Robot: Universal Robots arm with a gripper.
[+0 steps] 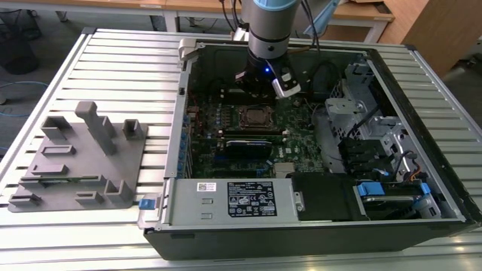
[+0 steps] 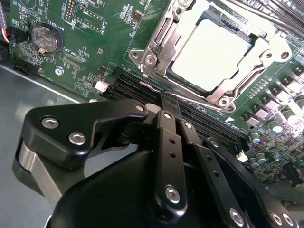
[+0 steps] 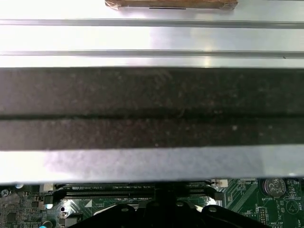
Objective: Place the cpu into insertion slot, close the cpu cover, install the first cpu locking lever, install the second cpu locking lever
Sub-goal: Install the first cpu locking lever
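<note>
Now cpu point(image 2: 213, 54), pale silvery square, sits under cpu cover point(image 2: 159, 35) w/ gripper point(image 2: 172, 105) fingers seemingly pinched together nearby

Circuit board point(image 2: 95, 52): green. The cpu point(image 2: 211, 54): pale silver top. The cpu cover point(image 2: 159, 45): silvery metal. End effector point(image 2: 171, 107): black (silver screws).

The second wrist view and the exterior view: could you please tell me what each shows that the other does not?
The second wrist view alone shows a round coin battery on the green board and the claw shut, empty, close by the socket. The exterior view alone shows the whole computer case, the grey fixture beside it and the slatted table. Both show the chip seated under its metal cover.
</note>
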